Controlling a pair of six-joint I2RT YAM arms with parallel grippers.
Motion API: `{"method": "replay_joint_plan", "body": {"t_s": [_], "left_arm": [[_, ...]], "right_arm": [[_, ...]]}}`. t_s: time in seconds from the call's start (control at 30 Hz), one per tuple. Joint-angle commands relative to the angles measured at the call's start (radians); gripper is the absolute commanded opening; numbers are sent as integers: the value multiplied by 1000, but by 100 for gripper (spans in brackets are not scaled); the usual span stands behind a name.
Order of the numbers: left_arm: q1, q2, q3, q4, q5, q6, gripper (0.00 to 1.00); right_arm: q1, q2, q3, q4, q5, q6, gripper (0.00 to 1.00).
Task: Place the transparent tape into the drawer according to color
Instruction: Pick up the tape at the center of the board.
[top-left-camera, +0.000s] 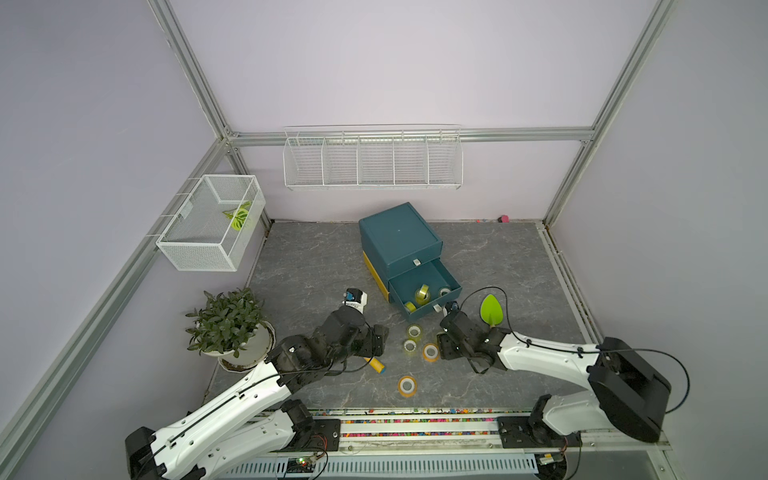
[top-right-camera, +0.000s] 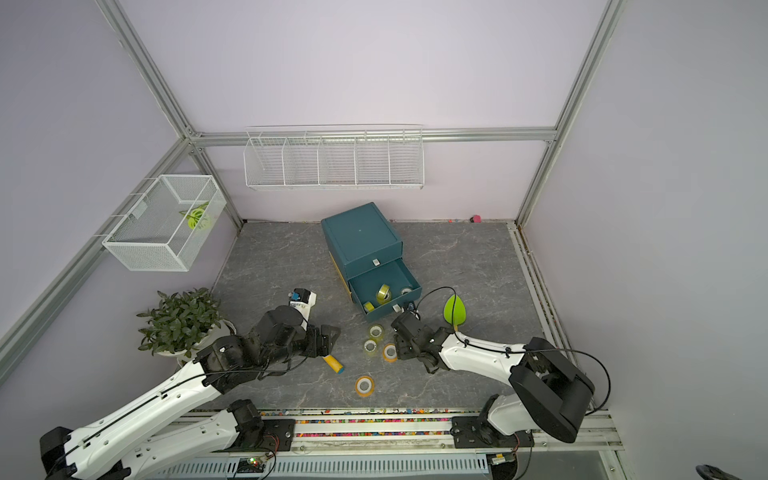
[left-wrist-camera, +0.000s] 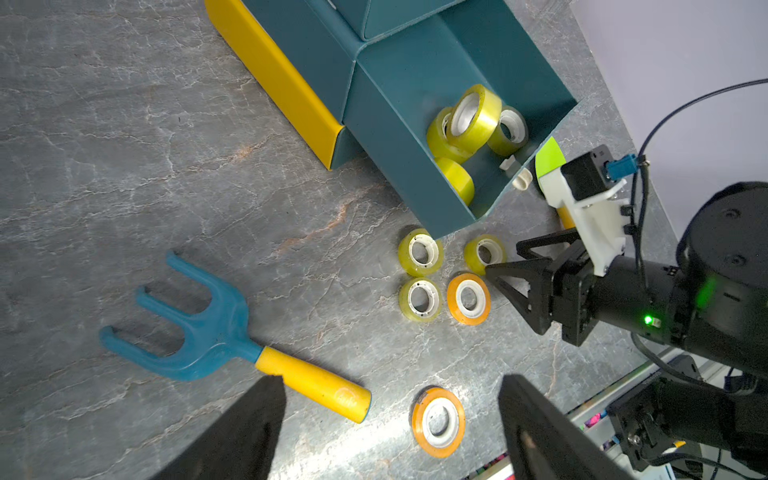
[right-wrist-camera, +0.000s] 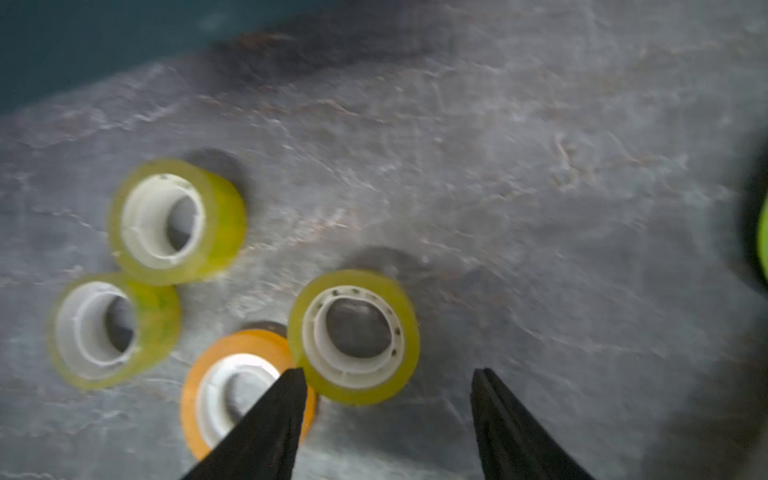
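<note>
Pick-up step: your right gripper (right-wrist-camera: 390, 370) hangs over a yellow-green tape roll (right-wrist-camera: 409, 340) just outside the open drawer (left-wrist-camera: 395, 166), fingers spread, empty. Your left gripper (left-wrist-camera: 392, 378) is spread too. Next, straddle that roll and miss the orange roll (right-wrist-camera: 199, 374) beside it.

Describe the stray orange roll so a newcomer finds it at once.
Start at the teal drawer box mid-table; a cluster of tape rolls lies in front of its open drawer. Nearer the front rail than that cluster, one orange roll lies flat by itself, touching nothing, whereas the other orange roll sits among the yellow-green ones.
</note>
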Motion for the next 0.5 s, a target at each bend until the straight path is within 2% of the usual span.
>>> {"method": "replay_joint_plan", "body": {"t_s": [0.0, 0.2, 0.33, 0.47], "left_arm": [[-1, -11, -19, -7, -6, -9, 86], [-1, -6, -23, 3, 2, -9, 86], [-1, 4, -25, 9, 5, -8, 86], [-1, 10, -28, 16, 10, -8, 86]], "right_arm": [[10, 22, 6, 60, 40, -10, 69], [10, 41, 7, 58, 72, 13, 69], [11, -18, -51, 143, 55, 16, 70], [12, -107, -78, 139, 65, 18, 71]]}}
